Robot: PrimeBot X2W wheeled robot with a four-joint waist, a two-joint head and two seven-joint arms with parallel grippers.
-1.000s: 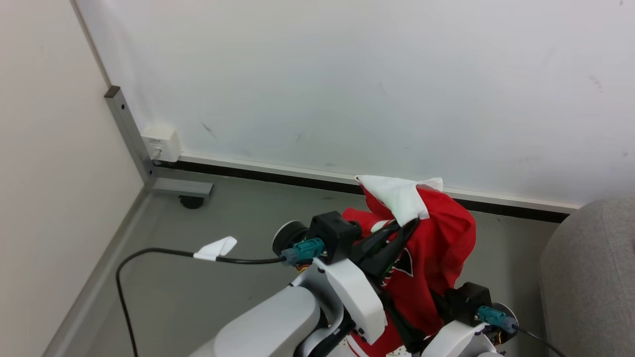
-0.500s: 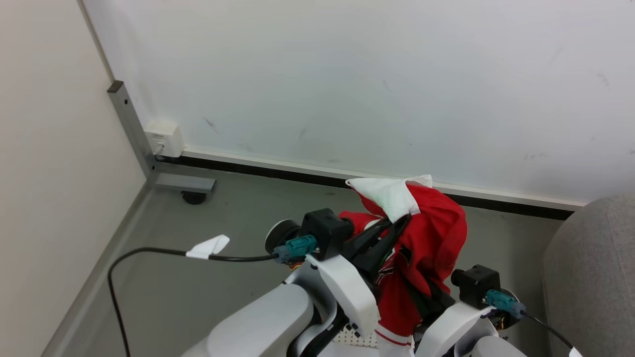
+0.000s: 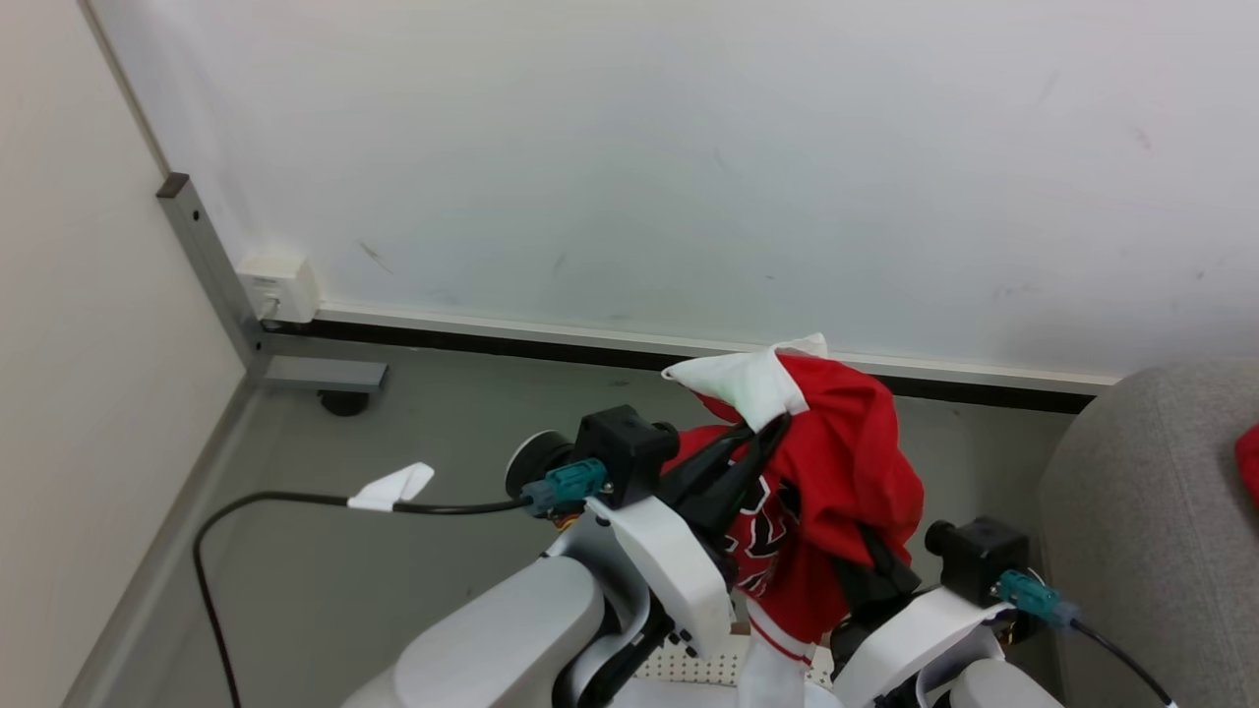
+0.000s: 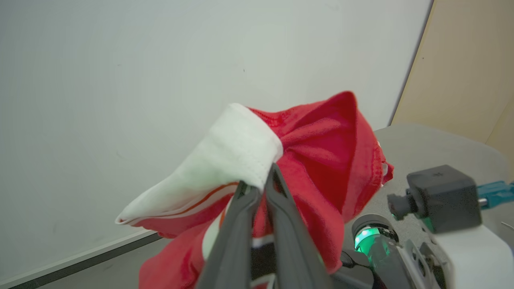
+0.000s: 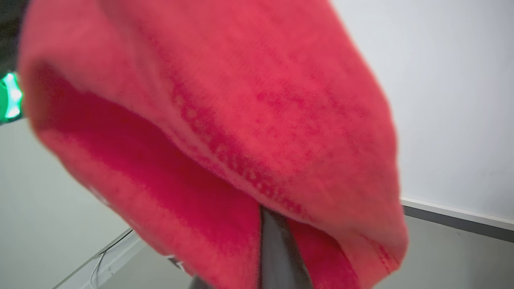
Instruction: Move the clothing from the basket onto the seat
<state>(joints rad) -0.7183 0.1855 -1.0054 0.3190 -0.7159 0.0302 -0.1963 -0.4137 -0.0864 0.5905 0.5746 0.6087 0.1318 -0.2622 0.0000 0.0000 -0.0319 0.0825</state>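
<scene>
A bright red jersey with white trim and black-and-white numerals hangs in the air between my two grippers. My left gripper is shut on its white trim, fingers pointing up toward the wall. My right gripper is buried under the red cloth; one dark finger shows, pinched into a fold. A strip of the perforated cream basket peeks out below my arms. The light-grey seat stands at the right, apart from the jersey, with another red piece on it.
A white wall with a dark skirting line runs behind. A grey metal post with a white socket box marks the left corner. A black cable with a white tag trails over the grey floor.
The head camera has swung right, bringing more of the seat and the red piece on it into view. My left gripper still holds the jersey, and my right has now closed on it too; my right wrist has risen.
</scene>
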